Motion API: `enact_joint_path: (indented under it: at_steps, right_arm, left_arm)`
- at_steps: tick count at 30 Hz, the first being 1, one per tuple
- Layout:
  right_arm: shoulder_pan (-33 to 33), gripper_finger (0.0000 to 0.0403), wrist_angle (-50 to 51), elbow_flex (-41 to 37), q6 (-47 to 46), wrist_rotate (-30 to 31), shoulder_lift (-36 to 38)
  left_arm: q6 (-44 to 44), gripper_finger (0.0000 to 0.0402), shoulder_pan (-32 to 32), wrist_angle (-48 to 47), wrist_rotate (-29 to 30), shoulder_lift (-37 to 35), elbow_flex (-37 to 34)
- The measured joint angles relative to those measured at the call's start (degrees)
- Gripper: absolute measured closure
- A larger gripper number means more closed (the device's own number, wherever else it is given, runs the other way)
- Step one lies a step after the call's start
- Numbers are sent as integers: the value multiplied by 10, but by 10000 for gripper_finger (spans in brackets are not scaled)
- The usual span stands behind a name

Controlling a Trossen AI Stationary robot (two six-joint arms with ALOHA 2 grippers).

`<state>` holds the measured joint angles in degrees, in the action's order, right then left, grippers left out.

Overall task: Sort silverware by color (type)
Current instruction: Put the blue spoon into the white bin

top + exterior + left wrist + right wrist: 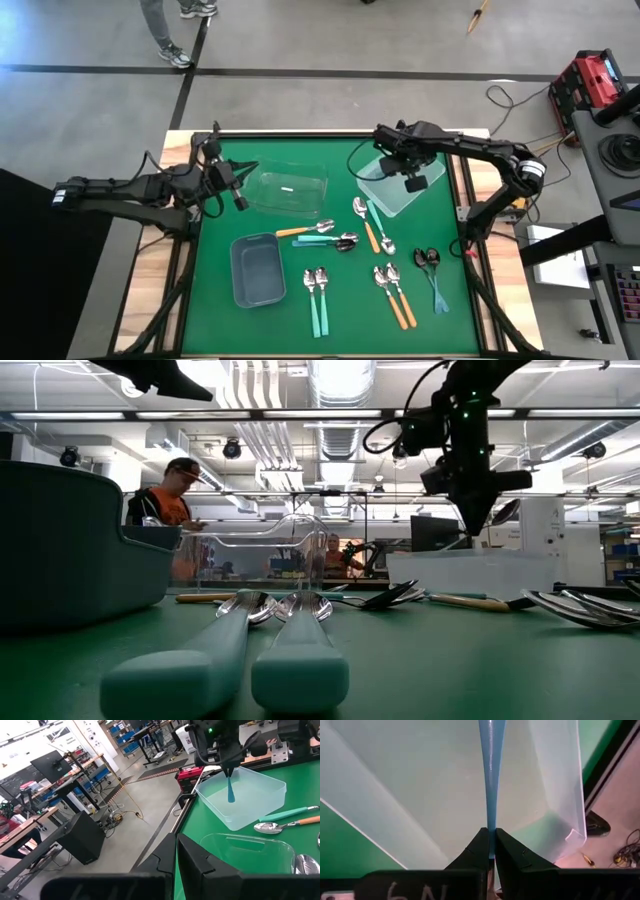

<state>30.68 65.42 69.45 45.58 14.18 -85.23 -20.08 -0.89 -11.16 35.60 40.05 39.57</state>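
Note:
My right gripper (413, 184) hovers over the pale translucent bin (385, 192) at the far right of the mat, shut on a blue-handled spoon (230, 789) that hangs down into the bin. My left gripper (240, 201) is shut and empty, waiting at the far left beside the clear bin (286, 190). The other spoons lie flat on the green mat. There are orange-handled ones (401, 304), teal ones (318, 303) and a blue pair (434, 274). My right gripper pinches the spoon's slim blue handle (491, 822) between its two fingertips, coming from above and pointing down. The spoon is lifted clear. Its handle hangs straight below the fingers, with the broad free end (231, 797) inside the pale bin, above its floor.
A grey bin (258, 269) stands at the near left of the mat. More spoons (340, 241) lie mid-mat between the bins. Cables and a red case sit off the table to the right. People stand in the room beyond the far edge.

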Motion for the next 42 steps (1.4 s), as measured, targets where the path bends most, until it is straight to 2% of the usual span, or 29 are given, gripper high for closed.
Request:
enact_joint_path:
  at_steps: [19,23,31,37,42]
  right_arm:
    - [0,394,-17,-4,-3,1,-2]
    - [0,394,-20,-4,1,9,-2]
    - [0,394,-53,-4,-5,9,-2]
    - [1,394,-53,-4,1,9,-2]
    - [1,394,-65,-4,0,4,-2]
  left_arm:
    - [38,401,0,2,-1,29,0]
    - [85,401,-1,14,-2,33,0]
    - [89,401,-7,54,-13,23,0]
    - [103,401,-7,50,-67,18,0]
    - [93,401,-7,47,-77,18,0]
